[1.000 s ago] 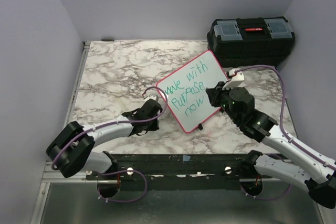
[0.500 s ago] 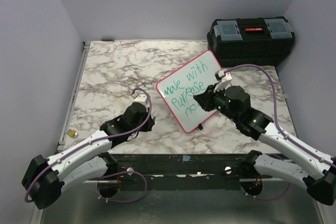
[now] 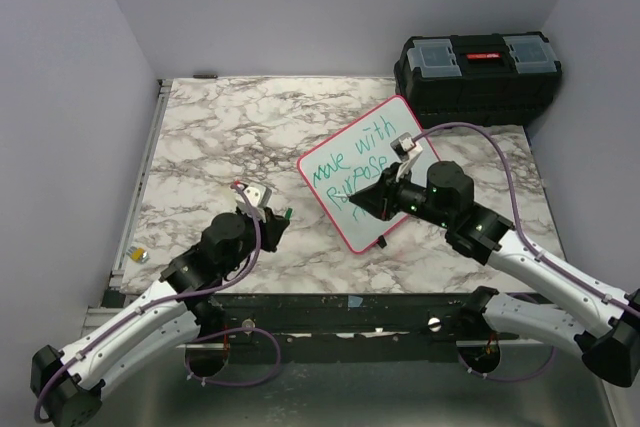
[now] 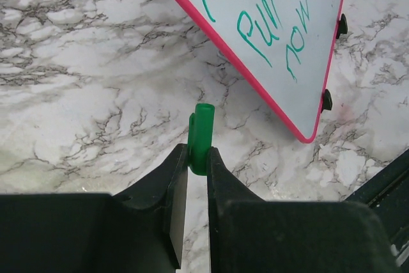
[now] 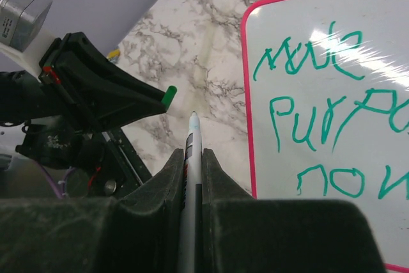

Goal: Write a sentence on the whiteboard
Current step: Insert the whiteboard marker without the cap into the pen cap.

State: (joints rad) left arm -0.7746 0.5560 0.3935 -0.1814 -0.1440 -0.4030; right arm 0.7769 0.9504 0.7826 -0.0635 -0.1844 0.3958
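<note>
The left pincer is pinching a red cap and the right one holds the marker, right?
Almost: the cap in the left pincer is green, not red; the left wrist view shows it. The right pincer does hold the marker.

Your right gripper (image 5: 193,161) has its two dark fingers pressed tight on a marker (image 5: 193,133), whose pointed tip sticks out past them. The tip sits over the left part of the pink-framed whiteboard (image 5: 300,30). On the board you can read green handwriting in three lines, the lower two roughly "Purpo" and "now". From the left, the left gripper (image 5: 150,99) reaches in with a green cap (image 5: 169,96) pinched at its end, close to the marker tip but apart from it.
</note>
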